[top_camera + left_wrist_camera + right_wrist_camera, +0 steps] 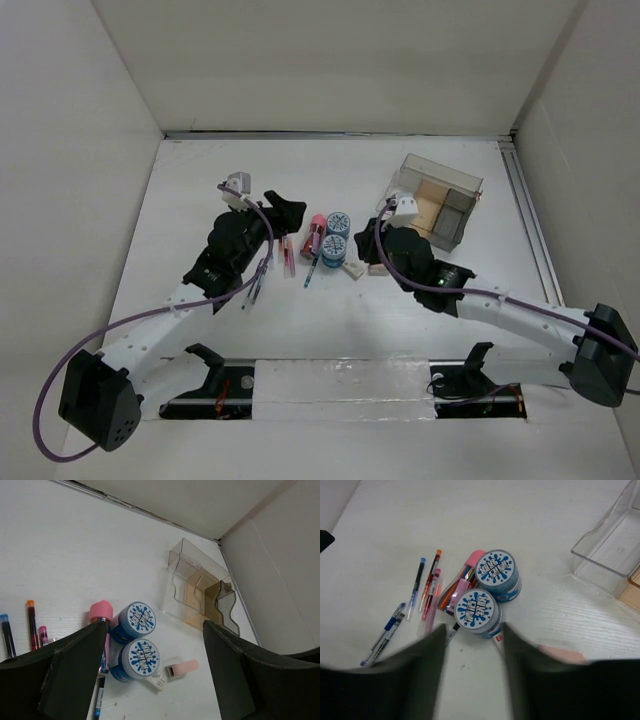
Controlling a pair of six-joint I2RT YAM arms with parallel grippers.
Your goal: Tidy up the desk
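The white desk (190,190) carries two round blue tubs with blue-and-white lids (336,233), a pink-capped tube (317,224) and several loose pens (289,256). A small pink eraser (182,668) and a small white piece (158,681) lie beside the tubs. My left gripper (289,211) is open and empty, just left of the tubs; in the left wrist view (155,680) its jaws stand wide apart above them. My right gripper (374,229) is open and empty, just right of the tubs. In the right wrist view (472,680) its blurred fingers (420,675) partly hide the eraser (565,655).
A clear compartmented organizer (440,200) stands at the back right, close behind my right wrist; it also shows in the left wrist view (200,587). Pale walls enclose the desk on three sides. A silvery strip (340,380) runs along the far edge.
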